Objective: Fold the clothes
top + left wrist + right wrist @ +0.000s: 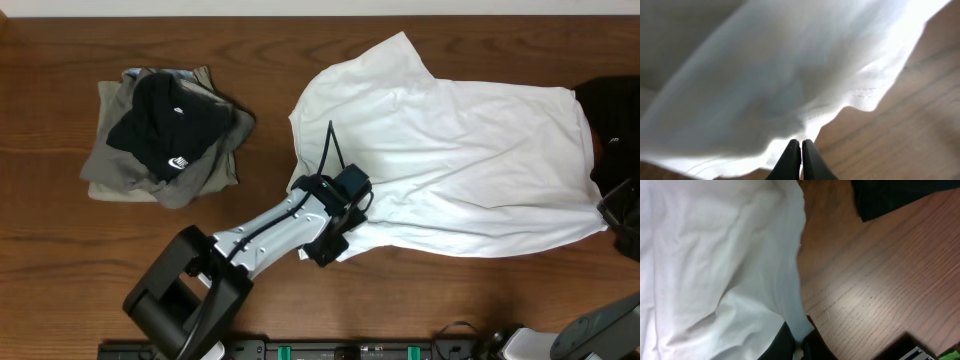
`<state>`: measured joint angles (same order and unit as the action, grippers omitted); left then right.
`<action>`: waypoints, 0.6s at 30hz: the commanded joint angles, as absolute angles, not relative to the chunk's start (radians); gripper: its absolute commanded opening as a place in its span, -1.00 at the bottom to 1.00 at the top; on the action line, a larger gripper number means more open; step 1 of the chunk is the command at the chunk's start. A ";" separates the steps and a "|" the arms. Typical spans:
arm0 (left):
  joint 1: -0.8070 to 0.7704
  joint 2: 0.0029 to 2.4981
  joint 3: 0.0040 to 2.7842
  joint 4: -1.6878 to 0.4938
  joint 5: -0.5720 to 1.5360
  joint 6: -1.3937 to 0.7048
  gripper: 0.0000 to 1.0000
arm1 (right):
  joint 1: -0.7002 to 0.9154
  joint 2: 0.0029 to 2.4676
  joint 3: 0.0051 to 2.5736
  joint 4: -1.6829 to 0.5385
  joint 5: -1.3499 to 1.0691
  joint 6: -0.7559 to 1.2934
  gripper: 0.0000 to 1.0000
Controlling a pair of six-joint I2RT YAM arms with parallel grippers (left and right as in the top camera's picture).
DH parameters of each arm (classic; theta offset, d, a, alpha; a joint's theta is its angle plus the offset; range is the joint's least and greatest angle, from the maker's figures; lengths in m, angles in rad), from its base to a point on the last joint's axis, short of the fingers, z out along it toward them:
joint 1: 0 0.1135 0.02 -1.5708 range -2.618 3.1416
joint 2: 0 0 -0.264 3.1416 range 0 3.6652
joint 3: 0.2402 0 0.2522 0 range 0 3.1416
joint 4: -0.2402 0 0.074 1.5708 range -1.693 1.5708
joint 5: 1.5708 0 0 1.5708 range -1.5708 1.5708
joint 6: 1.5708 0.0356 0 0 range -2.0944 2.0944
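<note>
Broadly, the brown wooden table [60,260] fills the overhead view, and the biggest thing on it is the white T-shirt [470,160]. It lies spread and rumpled from the centre out toward 3 o'clock, with one sleeve pointing to 12 o'clock. Next in size, the left arm [270,235] rises from its dark base at 7 o'clock and reaches up toward the centre, ending at the shirt's lower left hem. At 9 to 10 o'clock, well apart from the shirt, sits a pile of folded clothes [125,170] in khaki and grey. A black top [165,120] with a small white logo lies on the pile. Another black garment [610,100] lies at the 3 o'clock edge, just beside the shirt's right side and partly cut off by the frame. The left gripper [801,150] has its two dark fingers pressed together, and the shirt's hem lies just beyond their tips. In the left wrist view the fabric drapes away toward 12 o'clock, with bare wood toward 4 o'clock. The right gripper [799,347] is at the shirt's lower right corner, near 4 o'clock in the overhead view. Its fingers are closed on a narrow tongue of white cloth that runs down between them, and the black garment shows at 1 o'clock in the right wrist view.
</note>
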<state>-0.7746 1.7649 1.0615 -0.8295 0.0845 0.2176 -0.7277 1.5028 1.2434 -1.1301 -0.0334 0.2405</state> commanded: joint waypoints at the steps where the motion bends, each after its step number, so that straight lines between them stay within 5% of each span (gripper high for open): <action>1: -0.776 1.713 1.105 -0.859 0.071 0.204 -0.88 | -0.720 1.504 1.243 -1.129 -0.035 0.228 -0.90; 4: -0.776 1.699 1.105 -0.880 0.090 0.201 -0.86 | -0.720 1.504 1.243 -1.129 -0.035 0.228 -0.89; 11: -0.775 1.726 1.081 -0.866 0.039 0.201 -0.28 | -0.720 1.504 1.243 -1.128 -0.035 0.228 -0.90; 18: -0.775 1.752 1.060 -0.801 0.039 0.240 -0.17 | -0.720 1.504 1.243 -1.125 -0.035 0.231 -0.89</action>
